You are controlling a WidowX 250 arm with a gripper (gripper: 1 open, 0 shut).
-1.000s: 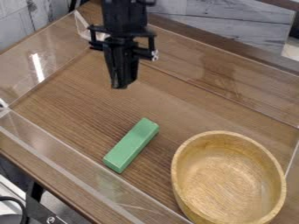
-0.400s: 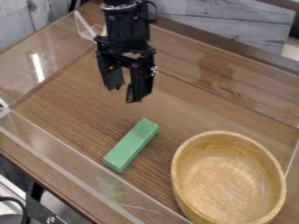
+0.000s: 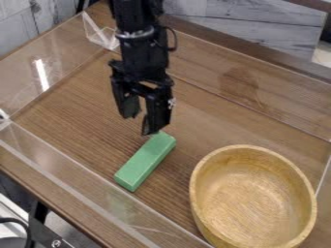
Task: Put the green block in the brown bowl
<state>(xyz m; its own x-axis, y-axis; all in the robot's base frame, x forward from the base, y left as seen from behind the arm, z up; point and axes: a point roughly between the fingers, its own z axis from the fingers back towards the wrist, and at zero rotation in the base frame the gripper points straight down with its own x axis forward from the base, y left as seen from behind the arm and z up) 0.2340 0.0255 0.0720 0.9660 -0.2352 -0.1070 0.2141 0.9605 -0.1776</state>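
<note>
The pincer (image 3: 142, 113) is wide open and points down, just above the far end of the green block (image 3: 145, 161). The block lies flat on the wooden bench (image 3: 246, 97), just beside the brown bowl (image 3: 254, 203), not in it.

Bare tabletop (image 3: 239, 92) around green block (image 3: 145, 160)

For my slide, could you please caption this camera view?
Open pincer poised above green block on wooden table; brown bowl empty beside it.
</note>
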